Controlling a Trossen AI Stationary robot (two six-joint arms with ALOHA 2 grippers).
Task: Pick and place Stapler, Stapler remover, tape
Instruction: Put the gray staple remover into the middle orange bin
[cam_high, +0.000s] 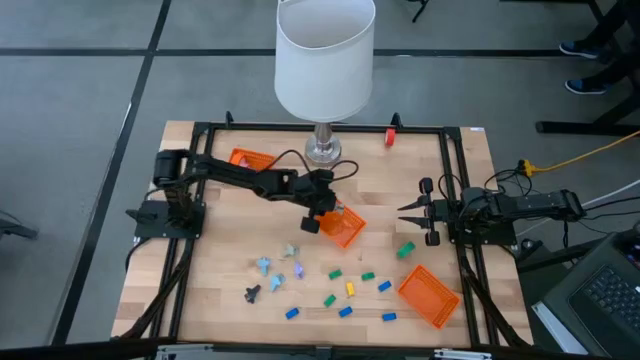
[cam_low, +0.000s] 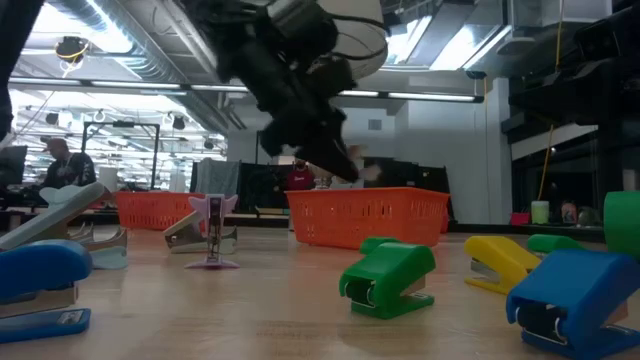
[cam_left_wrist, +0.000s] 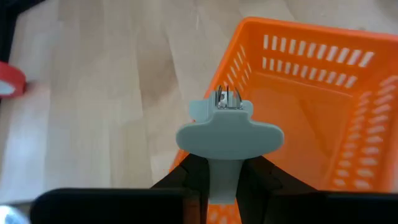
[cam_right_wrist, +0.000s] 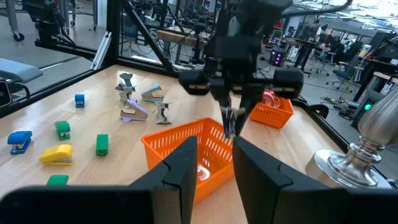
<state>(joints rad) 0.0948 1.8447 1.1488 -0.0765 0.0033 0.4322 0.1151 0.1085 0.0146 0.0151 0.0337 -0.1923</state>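
My left gripper (cam_left_wrist: 222, 171) is shut on a pale grey-blue staple remover (cam_left_wrist: 229, 132) and reaches in from the table's left to the middle (cam_high: 322, 207). It hangs at the rim of an orange basket (cam_left_wrist: 323, 106), also seen in the high view (cam_high: 345, 230). Something pink and white lies inside the basket (cam_right_wrist: 202, 173). A red tape roll (cam_high: 390, 137) lies at the far edge. Small blue, green and yellow staplers (cam_high: 350, 288) and more staple removers (cam_high: 265, 265) rest on the near half. My right gripper (cam_right_wrist: 214, 168) waits open at the table's right side (cam_high: 412, 210). My left gripper pinches the staple remover's narrow back stem (cam_left_wrist: 222, 183) between its two fingers (cam_left_wrist: 186, 180). The fingers slant downward, coming from the table's left. The remover's wide wings and metal claws (cam_left_wrist: 227, 99) stick out beyond the fingertips, lifted clear above the basket's rim (cam_right_wrist: 214, 127).
A tall lamp with a white shade (cam_high: 323, 55) and metal foot (cam_high: 322, 150) stands at the far middle. A second orange basket (cam_high: 430, 295) sits near right, a third (cam_high: 250, 160) at far left. Black frame rails (cam_high: 185, 300) border the table.
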